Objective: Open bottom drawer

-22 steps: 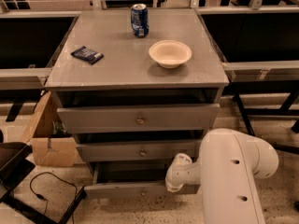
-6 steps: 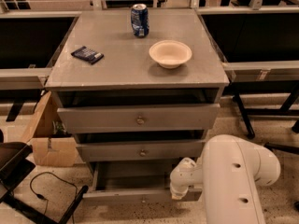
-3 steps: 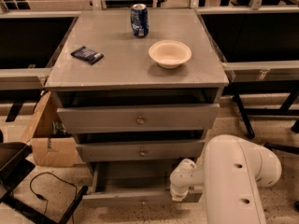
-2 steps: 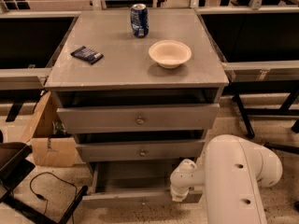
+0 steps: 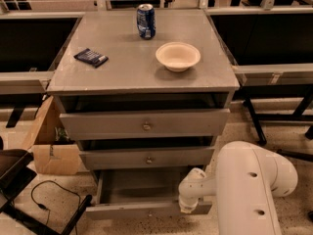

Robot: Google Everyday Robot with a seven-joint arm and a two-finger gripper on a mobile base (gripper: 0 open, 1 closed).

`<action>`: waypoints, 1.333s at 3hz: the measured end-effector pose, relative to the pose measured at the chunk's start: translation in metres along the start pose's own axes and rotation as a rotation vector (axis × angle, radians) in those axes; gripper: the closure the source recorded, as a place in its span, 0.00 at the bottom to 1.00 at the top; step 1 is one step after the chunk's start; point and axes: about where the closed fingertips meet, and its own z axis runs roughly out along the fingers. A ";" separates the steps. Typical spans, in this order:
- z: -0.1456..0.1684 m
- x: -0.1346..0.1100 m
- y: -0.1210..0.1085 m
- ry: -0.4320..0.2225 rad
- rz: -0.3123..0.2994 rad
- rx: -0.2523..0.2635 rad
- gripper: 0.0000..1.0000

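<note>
Speckled flooring surrounds a grey three-drawer cabinet whose counter [image 5: 122,75] carries a blue soda can [image 5: 145,21], a cream bowl [image 5: 178,56] and a dark packet [image 5: 91,58]. The bottom drawer [image 5: 139,211] stands pulled out below the two upper drawers, its interior exposed. The white arm [image 5: 252,190] enters from the cabinet's lower right, its thick link upright and its wrist bent left and downward. The gripper [image 5: 189,208] sits at the right end of the bottom drawer's front panel; whether it is parted or clamped cannot be told. A cardboard box [image 5: 49,143] stands left of the cabinet.
</note>
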 end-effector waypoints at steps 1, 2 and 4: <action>0.000 -0.001 0.001 0.000 -0.001 0.001 1.00; -0.001 -0.001 0.001 0.001 -0.002 0.000 1.00; -0.005 -0.006 0.000 -0.016 0.001 0.010 1.00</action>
